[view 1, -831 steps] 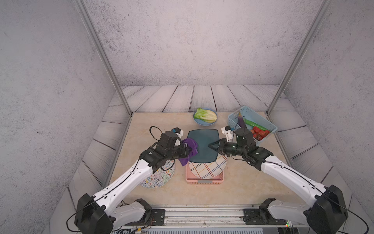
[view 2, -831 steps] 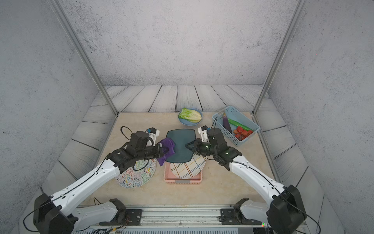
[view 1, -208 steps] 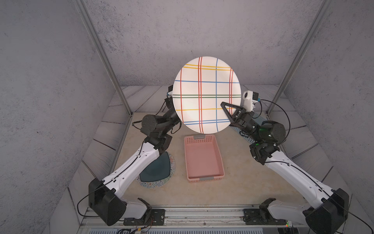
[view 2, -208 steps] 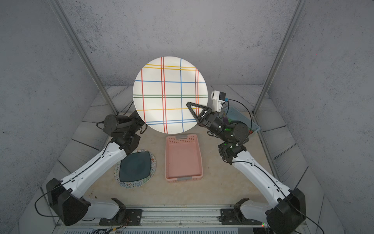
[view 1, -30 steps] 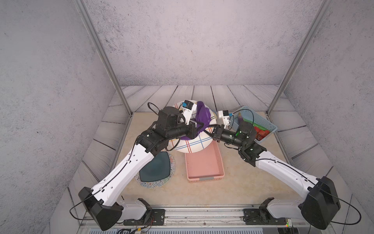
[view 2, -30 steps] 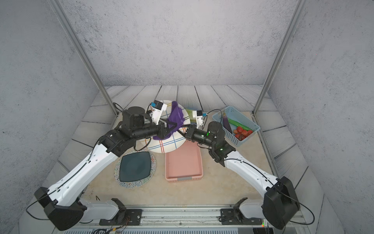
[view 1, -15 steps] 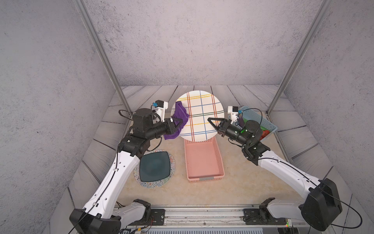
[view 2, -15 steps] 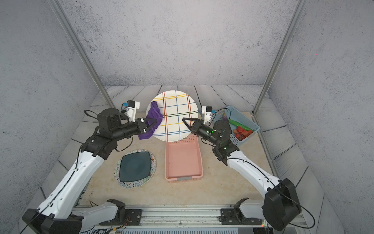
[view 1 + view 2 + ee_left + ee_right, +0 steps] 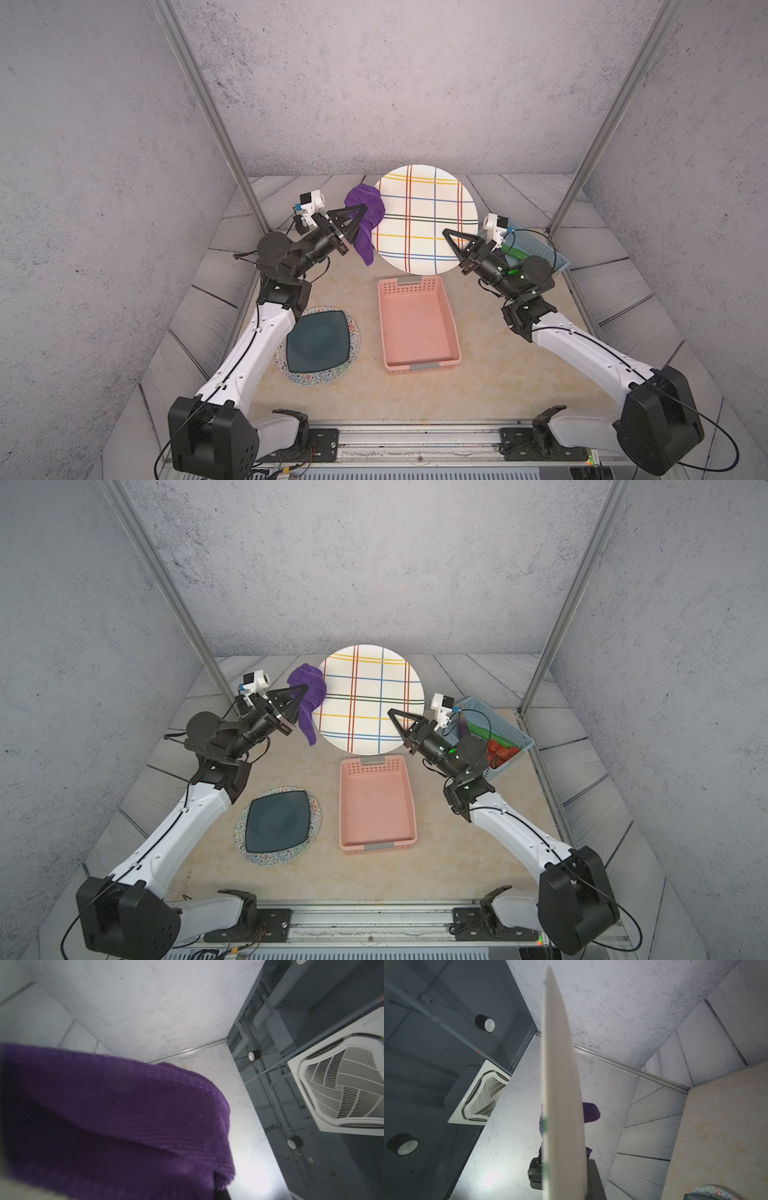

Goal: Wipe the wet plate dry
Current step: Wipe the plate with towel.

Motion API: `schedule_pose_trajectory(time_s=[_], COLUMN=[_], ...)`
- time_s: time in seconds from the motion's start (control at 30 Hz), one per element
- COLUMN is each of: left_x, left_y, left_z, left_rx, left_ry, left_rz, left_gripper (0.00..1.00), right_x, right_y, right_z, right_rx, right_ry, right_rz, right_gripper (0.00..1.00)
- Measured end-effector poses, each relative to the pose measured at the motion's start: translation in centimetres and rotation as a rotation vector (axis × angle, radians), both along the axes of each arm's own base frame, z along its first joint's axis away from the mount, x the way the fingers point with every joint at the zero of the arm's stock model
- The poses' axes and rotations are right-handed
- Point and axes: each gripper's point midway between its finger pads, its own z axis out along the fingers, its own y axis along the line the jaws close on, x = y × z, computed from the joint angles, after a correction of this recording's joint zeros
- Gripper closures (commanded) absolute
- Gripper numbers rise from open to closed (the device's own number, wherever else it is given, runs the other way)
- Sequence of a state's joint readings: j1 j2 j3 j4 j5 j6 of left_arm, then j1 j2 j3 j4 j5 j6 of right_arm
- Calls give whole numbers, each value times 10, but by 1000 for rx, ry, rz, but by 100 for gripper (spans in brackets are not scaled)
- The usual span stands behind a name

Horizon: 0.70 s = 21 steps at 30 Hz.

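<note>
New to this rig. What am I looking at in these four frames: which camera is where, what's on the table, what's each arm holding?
Two white robot arms are mounted at the near edge of a table. Each ends in a two-finger gripper. Two pictures come from one stereo camera overhead that looks down on the whole scene. The other two come from cameras on the arms' wrists, looking out past the fingers.

The left gripper is shut on a purple cloth, which fills much of the left wrist view. The right gripper is shut on the rim of a striped plate, held up above the table. The right wrist view sees the plate edge-on.

On the table are an empty pink basket, a dark square plate on a speckled round plate, and a blue basket of vegetables.
</note>
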<state>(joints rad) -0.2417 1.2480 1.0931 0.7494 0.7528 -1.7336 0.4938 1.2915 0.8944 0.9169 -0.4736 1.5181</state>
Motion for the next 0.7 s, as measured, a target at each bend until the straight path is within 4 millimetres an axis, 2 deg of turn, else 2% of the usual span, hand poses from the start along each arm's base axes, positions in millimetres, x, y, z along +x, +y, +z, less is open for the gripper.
schedule_pose_trajectory(time_s=[0.1,0.17,0.27,0.33,0.4,0.47,0.57,0.7], left_x=[-10,-10,-4,11,23,26,18,-5], left_y=[-2,5,28,45,52,46,24,-16], left_z=[17,20,10,-5,-18,-22,-17,14], left_rx=[-75,-107,-126,-130,-136,-147,-160,-191], left_ry=[-22,-32,-14,37,86,115,121,68], left_rz=[-25,-16,28,77,100,83,20,-94], left_gripper=[100,100,100,100,100,100,100,100], right_x=[0,-2,-1,-9,-23,-38,-51,-50], right_y=[2,2,-6,-15,-25,-30,-26,-4], right_z=[8,13,17,29,47,65,80,75], right_rx=[47,72,94,116,143,165,179,166], right_ry=[-26,-39,-40,-67,-120,-179,-237,-225], right_rz=[23,31,23,20,18,36,75,134], right_gripper=[100,100,100,100,100,100,100,100])
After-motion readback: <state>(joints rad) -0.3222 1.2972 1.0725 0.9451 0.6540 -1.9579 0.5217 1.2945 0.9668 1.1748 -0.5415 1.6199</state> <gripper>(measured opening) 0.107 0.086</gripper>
